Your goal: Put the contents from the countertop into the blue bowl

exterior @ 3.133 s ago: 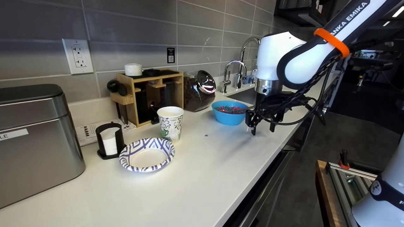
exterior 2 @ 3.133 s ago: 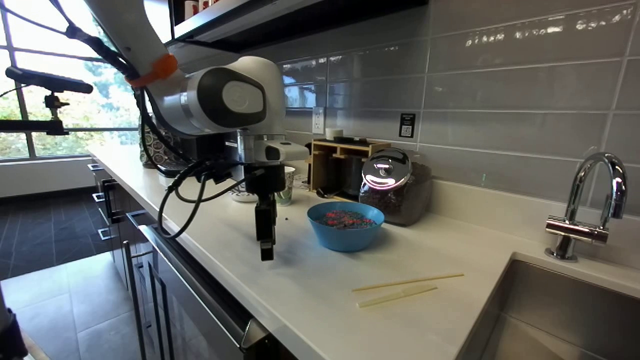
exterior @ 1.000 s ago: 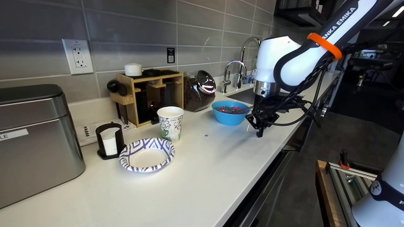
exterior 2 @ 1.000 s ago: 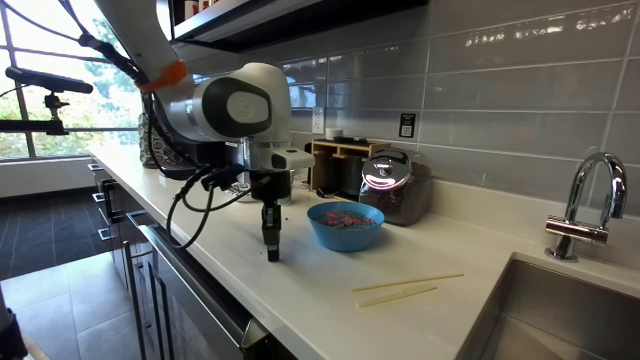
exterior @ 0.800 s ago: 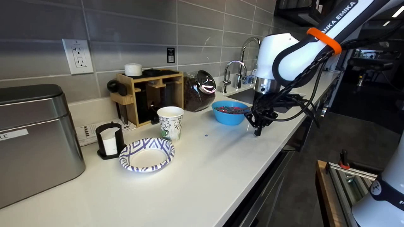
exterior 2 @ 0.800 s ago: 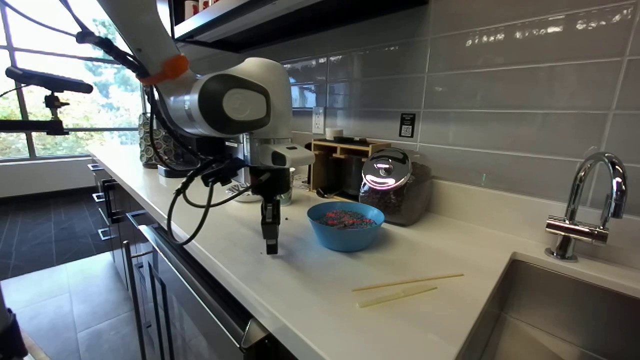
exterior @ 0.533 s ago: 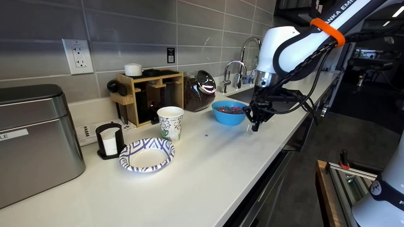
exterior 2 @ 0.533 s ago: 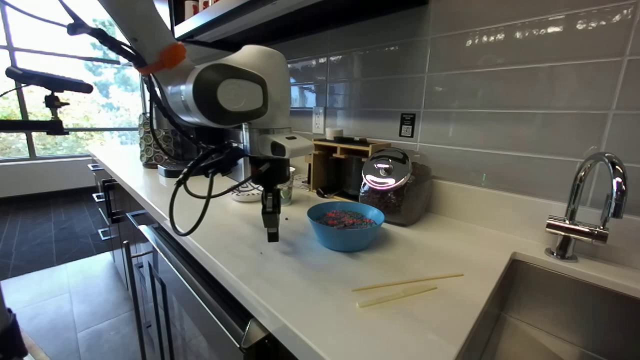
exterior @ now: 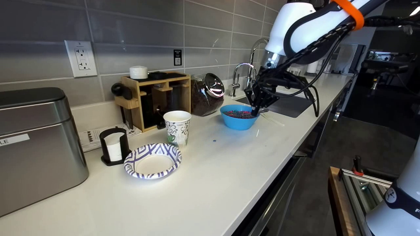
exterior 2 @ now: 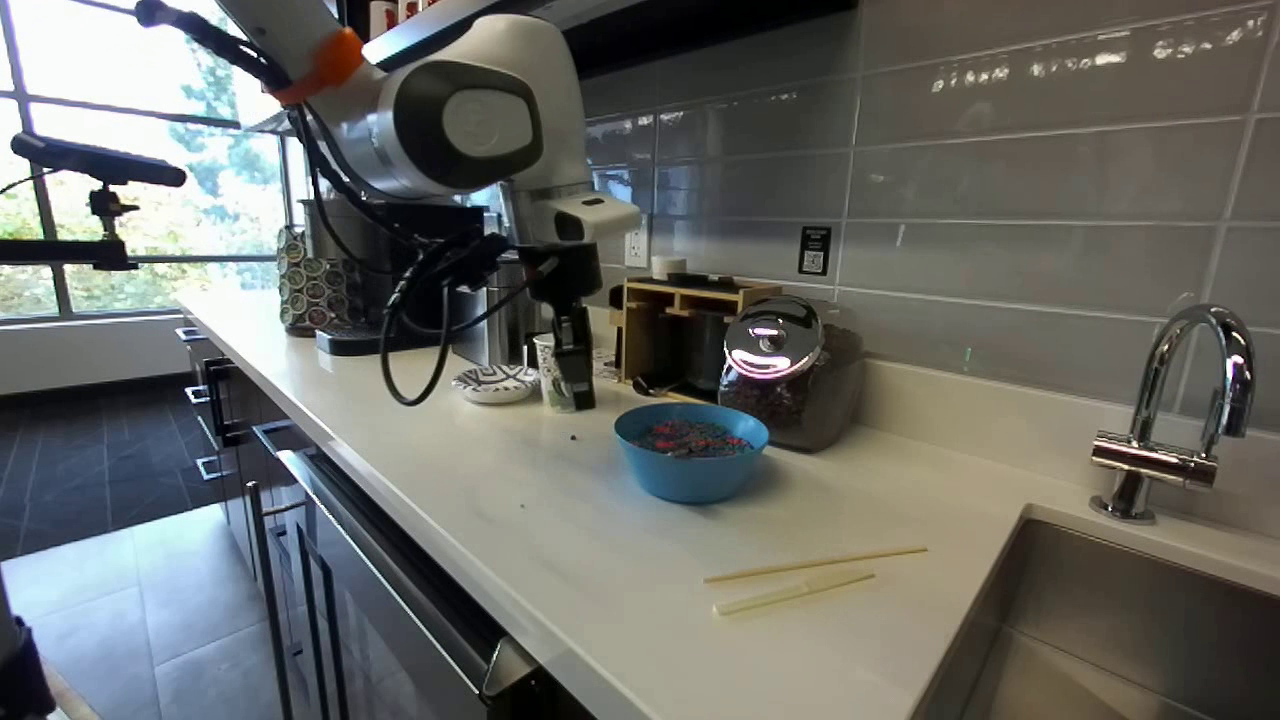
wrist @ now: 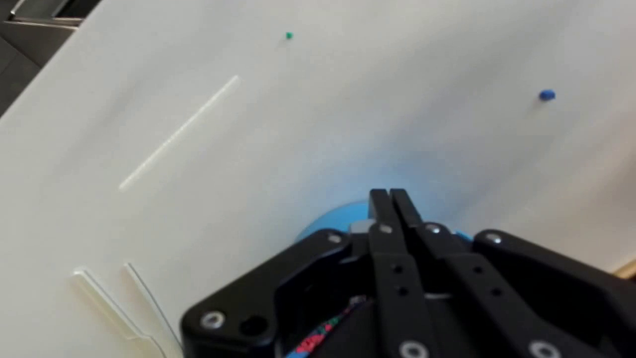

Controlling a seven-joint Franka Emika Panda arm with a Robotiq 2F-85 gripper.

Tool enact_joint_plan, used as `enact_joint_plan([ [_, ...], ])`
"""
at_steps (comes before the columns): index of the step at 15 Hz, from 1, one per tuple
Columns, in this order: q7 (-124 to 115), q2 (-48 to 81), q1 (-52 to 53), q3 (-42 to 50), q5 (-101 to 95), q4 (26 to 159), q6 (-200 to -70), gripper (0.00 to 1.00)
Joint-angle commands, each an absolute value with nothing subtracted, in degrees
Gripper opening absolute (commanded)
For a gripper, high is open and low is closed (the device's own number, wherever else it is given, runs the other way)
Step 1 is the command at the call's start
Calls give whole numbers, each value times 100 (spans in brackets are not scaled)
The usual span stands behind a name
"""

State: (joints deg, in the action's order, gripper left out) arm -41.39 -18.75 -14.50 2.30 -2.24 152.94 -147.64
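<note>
— While closed tip to tip, gripping what w/ the gripper (wrist: 388,193)?

— Gripping nothing visible. Held abv. the countertop (exterior 2: 600,580), nr. the blue bowl (exterior 2: 690,482), prob. to clear it; not directly over it.

— Why set that bowl there?

— Likely to catch drop-ins; partly full of mixed bits (exterior 2: 690,440), too many to count.

— And the loose count?

— 1 green speck (wrist: 289,35), 1 blue speck (wrist: 547,95), prob. still due in. Also 1 thin stick (exterior 2: 815,565), 1 flat stick (exterior 2: 798,591), 1 paper cup (exterior: 177,129), 1 patterned bowl (exterior: 153,164).
</note>
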Motion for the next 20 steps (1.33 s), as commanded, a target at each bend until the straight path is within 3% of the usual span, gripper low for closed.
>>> enact_joint_plan([
  [1, -4708, -1630, -1693, 13, -433, 15021, -15237, 0],
  [7, -5877, -1144, -2271, -315, -1597, 14815, -15980, 0],
  [8, -6084, -1092, -2338, -337, -1823, 14789, -16003, 25],
  [10, -6342, -1012, -2309, -275, -2072, 14716, -15933, 32],
  [15, -6199, -1065, -1952, -72, -1800, 14687, -15703, 72],
  [18, -5517, -1358, -1518, 18, -1177, 14808, -14857, 95],
  [20, -5320, -1529, -1373, -2, -1087, 14848, -14252, 100],
])
